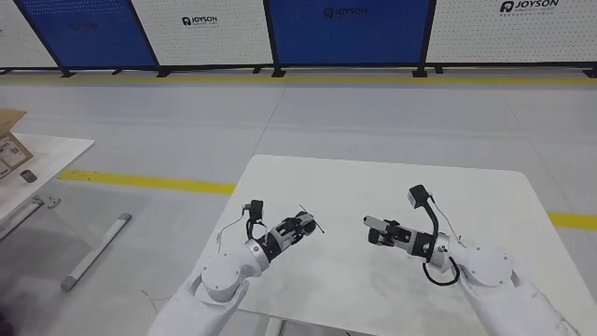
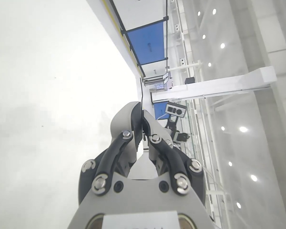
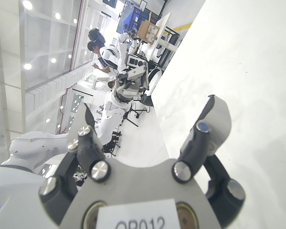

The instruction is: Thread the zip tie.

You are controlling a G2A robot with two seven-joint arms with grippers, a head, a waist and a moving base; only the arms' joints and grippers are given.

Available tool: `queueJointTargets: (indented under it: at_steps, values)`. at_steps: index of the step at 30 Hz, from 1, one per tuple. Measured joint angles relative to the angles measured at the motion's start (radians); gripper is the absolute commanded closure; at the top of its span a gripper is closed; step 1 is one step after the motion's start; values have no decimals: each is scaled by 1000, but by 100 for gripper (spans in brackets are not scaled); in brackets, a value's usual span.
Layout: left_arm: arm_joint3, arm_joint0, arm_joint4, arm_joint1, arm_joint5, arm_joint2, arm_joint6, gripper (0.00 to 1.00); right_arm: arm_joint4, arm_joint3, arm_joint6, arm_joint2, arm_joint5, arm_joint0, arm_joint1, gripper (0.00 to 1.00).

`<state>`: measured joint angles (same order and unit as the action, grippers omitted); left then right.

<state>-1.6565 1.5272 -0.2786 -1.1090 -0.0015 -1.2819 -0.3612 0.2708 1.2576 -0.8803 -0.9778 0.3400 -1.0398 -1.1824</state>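
The left end effector (image 2: 141, 109) was clamped on the zip tie (image 2: 141, 91). Its two fingers were pressed together on the thin black strip, and a straight length of the strip stuck out past the tips. The right end effector (image 3: 149, 102) had its fingers wide apart with nothing between them. In the top view both hung over the near half of the white table (image 1: 373, 187). They faced each other across a gap, the tie's free end pointing toward the right arm but well short of it.

Judged from this, the task was at an early stage. The tie was off the table and firmly held, so the pickup looked done. No loop showed: the visible strip ran straight, and nothing passed through anything. I could not tell where the tie's head was, whether inside the left grip or at the far tip, as the strip was too thin to read.

The threading itself was left. The right end effector would likely have to close on the other end, then tail and head would need lining up and pushing through. With so slim and springy a strip, alignment looked like the hard part.
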Motion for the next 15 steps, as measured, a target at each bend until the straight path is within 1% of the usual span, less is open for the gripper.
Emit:
queueJointTargets:
  at_steps: [1, 3, 9, 12, 15]
  values:
    - [23, -9, 8, -1, 3, 8, 0, 100, 0, 0, 0, 0, 0, 0, 0, 0]
    - [46, -18, 16, -3, 6, 18, 8, 100, 0, 0, 0, 0, 0, 0, 0, 0]
    - [49, -19, 16, -3, 6, 20, 12, 100, 0, 0, 0, 0, 0, 0, 0, 0]
    - [37, -19, -12, -6, -10, 18, 23, 100, 0, 0, 0, 0, 0, 0, 0, 0]
    - [-9, 0, -83, -8, -72, -2, 25, 100, 0, 0, 0, 0, 0, 0, 0, 0]
